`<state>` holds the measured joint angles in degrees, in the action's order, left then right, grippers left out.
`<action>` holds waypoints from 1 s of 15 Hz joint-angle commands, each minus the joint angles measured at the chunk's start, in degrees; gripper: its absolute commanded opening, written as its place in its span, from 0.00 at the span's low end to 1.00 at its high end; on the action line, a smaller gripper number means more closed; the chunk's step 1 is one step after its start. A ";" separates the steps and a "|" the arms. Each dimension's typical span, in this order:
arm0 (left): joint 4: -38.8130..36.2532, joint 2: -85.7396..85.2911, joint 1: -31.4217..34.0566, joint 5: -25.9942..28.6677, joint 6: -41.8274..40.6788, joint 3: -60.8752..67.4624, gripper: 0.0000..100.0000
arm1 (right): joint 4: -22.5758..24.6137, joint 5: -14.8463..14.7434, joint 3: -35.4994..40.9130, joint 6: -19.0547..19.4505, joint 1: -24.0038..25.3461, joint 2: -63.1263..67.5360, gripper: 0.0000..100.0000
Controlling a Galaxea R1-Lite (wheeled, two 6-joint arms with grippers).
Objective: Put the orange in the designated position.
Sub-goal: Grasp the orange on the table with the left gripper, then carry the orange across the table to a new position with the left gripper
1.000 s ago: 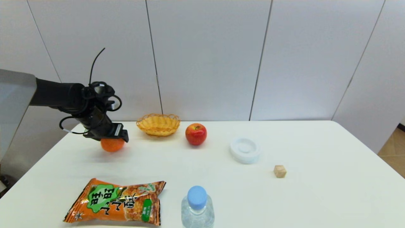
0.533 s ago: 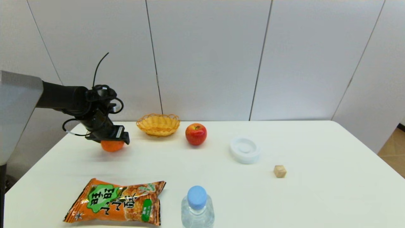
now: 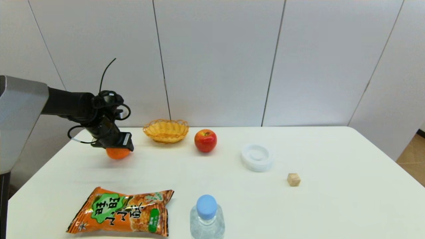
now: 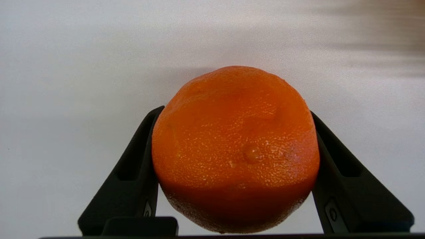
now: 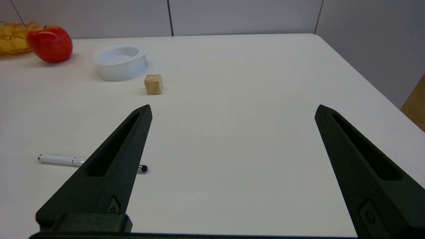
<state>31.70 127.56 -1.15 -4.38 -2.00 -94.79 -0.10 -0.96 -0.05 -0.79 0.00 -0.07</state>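
Jaws of the left gripper (image 4: 235,159) are closed on the orange (image 4: 235,149), one black finger (image 4: 132,172) on each side at its widest part. The fruit looks firm and round, with dimpled skin that gives some friction, but a ball shape can roll or slip, so a hold across the middle seems best. It is probably of moderate weight. In the head view the orange (image 3: 118,153) is low over the white surface (image 3: 332,199), left of the basket (image 3: 166,130). The right gripper (image 5: 232,109) waits apart, jaws wide open.
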 commanded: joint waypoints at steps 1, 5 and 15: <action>0.21 -2.76 0.00 -0.11 -0.11 -0.66 0.00 | 0.01 0.00 0.05 -0.09 0.00 0.07 1.00; 0.38 -7.42 -0.08 0.07 -0.55 -0.57 0.00 | 0.01 0.00 0.05 0.00 0.00 0.07 1.00; 0.74 -19.37 -7.03 0.77 -0.73 11.03 0.00 | 0.01 0.00 0.05 -0.09 0.00 0.07 1.00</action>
<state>32.24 112.04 -5.92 -3.57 -2.69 -87.15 -0.10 -0.96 -0.02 -0.77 0.00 -0.07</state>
